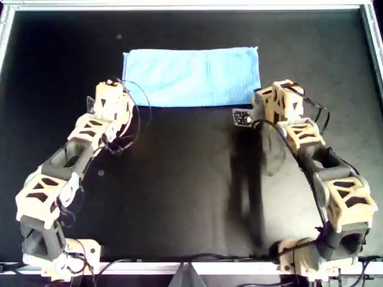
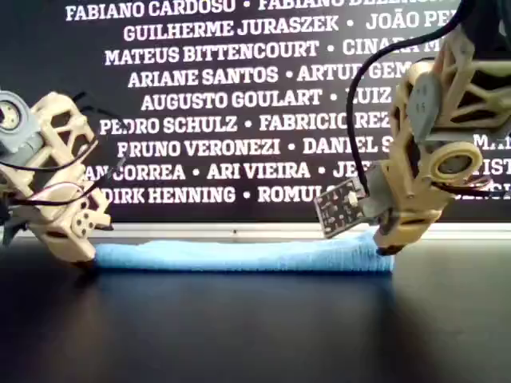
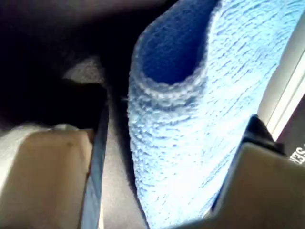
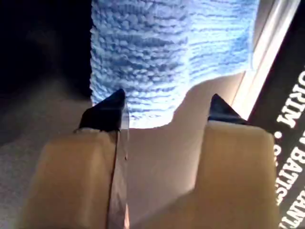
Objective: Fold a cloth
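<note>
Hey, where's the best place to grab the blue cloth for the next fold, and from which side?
Probably by the two short ends of the cloth, one gripper coming in from outside each end. It lies flat as a long doubled strip on the black table, and the first wrist view shows stacked layers at an end, so pinch both layers together. Both grippers already sit by the near corners.

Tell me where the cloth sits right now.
In the overhead view the cloth lies folded into a wide strip near the top centre of the black table, between the two arms' grippers, one at each of its lower corners.
</note>
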